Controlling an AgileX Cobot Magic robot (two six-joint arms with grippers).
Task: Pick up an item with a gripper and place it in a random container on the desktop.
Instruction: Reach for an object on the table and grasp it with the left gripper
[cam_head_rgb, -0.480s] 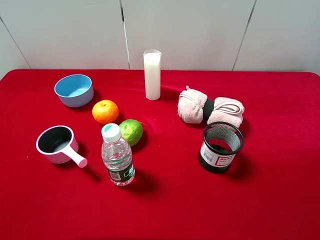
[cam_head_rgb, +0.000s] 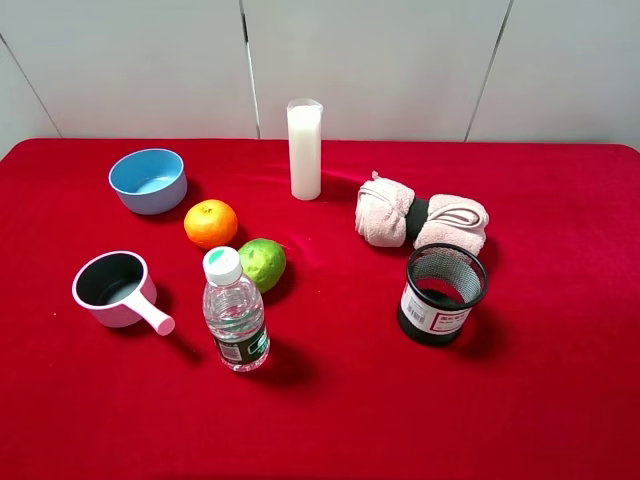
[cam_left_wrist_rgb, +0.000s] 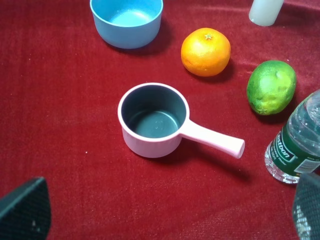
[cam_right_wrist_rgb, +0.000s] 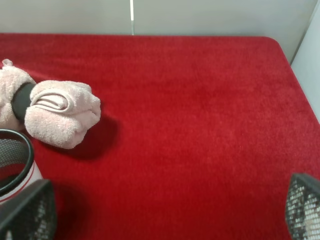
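The orange citrus fruit (cam_head_rgb: 211, 223) sits on the red desktop (cam_head_rgb: 330, 400), just right of the light blue bowl (cam_head_rgb: 148, 180) and touching nothing. It also shows in the left wrist view (cam_left_wrist_rgb: 205, 51), with the bowl (cam_left_wrist_rgb: 126, 21) beyond it. My left gripper (cam_left_wrist_rgb: 165, 215) is open and empty; only its two fingertips (cam_left_wrist_rgb: 24, 210) show at the corners, above the cloth near the pink cup. My right gripper (cam_right_wrist_rgb: 165, 215) is open and empty above the right part of the desktop. Neither arm shows in the exterior high view.
A pink handled cup (cam_head_rgb: 112, 288), a green lime (cam_head_rgb: 262, 263), a water bottle (cam_head_rgb: 235, 312), a tall white cylinder (cam_head_rgb: 305, 149), a rolled pink towel (cam_head_rgb: 421, 218) and a black mesh pen holder (cam_head_rgb: 441, 293) stand on the desktop.
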